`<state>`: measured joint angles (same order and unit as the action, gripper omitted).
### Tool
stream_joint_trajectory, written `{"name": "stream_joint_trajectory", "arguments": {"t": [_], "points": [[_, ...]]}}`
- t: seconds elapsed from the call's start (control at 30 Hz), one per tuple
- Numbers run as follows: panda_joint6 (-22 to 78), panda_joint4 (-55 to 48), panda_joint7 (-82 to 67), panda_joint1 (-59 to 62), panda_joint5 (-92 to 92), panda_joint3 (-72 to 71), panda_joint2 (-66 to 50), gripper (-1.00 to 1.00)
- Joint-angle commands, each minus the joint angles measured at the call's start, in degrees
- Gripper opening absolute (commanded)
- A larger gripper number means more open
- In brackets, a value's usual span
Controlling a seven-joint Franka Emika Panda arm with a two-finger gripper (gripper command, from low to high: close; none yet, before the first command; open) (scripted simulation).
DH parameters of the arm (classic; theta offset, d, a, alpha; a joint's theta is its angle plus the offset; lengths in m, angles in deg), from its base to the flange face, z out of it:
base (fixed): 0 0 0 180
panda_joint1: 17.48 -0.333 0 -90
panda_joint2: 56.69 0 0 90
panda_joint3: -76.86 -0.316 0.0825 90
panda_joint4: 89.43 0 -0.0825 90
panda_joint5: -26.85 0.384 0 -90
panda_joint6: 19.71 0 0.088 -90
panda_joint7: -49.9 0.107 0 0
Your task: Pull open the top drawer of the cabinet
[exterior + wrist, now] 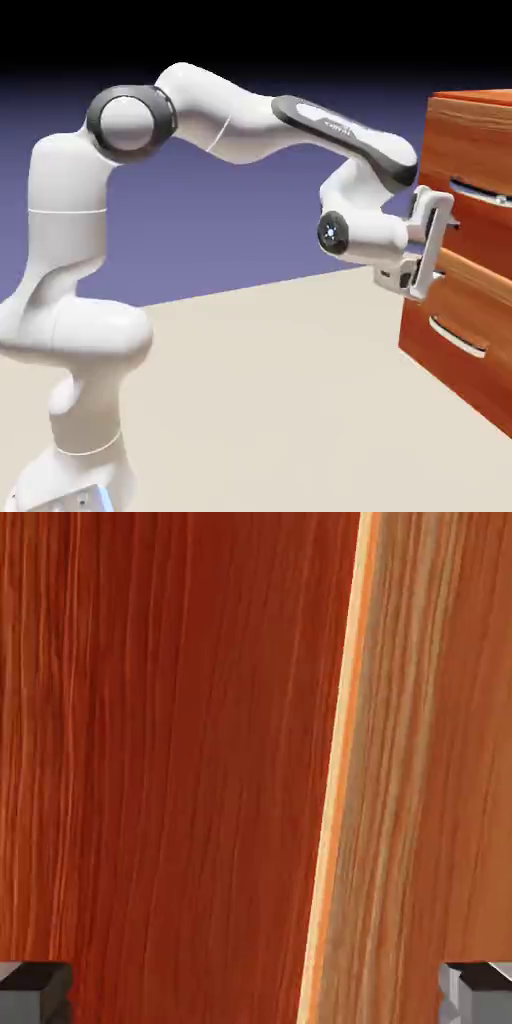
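Observation:
The cabinet (472, 98) stands at the exterior view's right, in reddish-brown wood. Its top drawer (476, 150) carries a slim silver handle (483, 192) and looks shut. My gripper (442, 250) is open and sits right at the cabinet's front, just below that handle, around the seam between the two drawers. It holds nothing. The hand view is filled by glossy wood (170, 762) with a pale edge (335, 772) running top to bottom. Both grey fingertips (35, 992) show far apart at the bottom corners, and no handle shows there.
The lower drawer (450, 375) with its own silver handle (456, 338) sits under my hand. The beige table (270, 400) stretches between the robot's base (80, 440) and the cabinet.

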<state>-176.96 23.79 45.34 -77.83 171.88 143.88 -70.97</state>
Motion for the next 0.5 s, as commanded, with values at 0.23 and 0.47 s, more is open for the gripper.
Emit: {"name": "stream_joint_trajectory", "arguments": {"t": [0.23, 0.47], "points": [[2.27, -6.49, -6.38, -8.1, 19.69, 9.1, -6.37, 0.0], [0.92, -17.04, 3.58, 4.36, 17.02, 0.11, -15.61, 0.0]]}}
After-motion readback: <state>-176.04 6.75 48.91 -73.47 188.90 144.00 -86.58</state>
